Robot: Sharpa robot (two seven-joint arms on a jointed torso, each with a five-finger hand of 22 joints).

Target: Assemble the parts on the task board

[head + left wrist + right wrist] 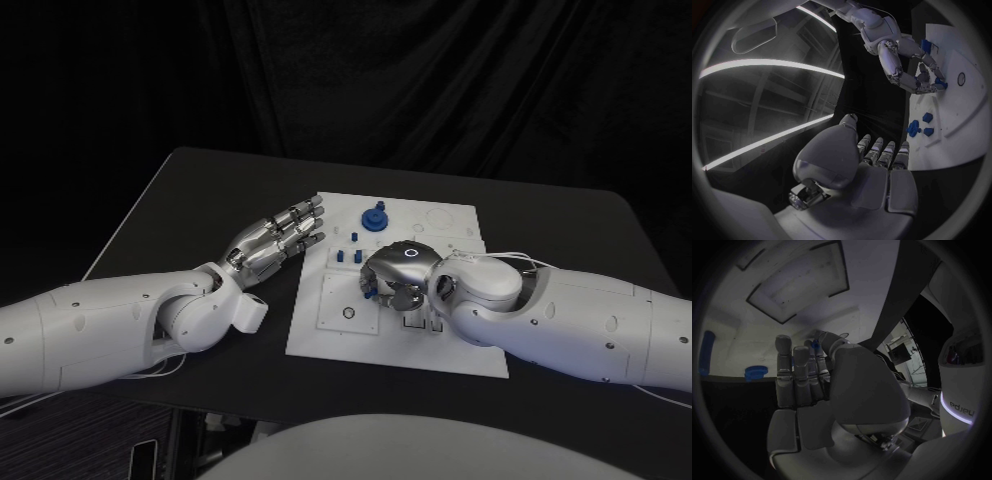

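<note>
At centre frame, a small blue part is pinched by the right robot hand over the task board, seemingly for seating. At left, the left robot hand is held wide, empty. Farther up, a blue knob stands.

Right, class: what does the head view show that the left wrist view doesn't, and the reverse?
Head view alone: the task board's full outline and the left arm. Left wrist view alone: side-on, the right hand pinching a small blue part against the board. Both: the left hand, empty with fingers apart, beside the board, and blue parts on it.
</note>
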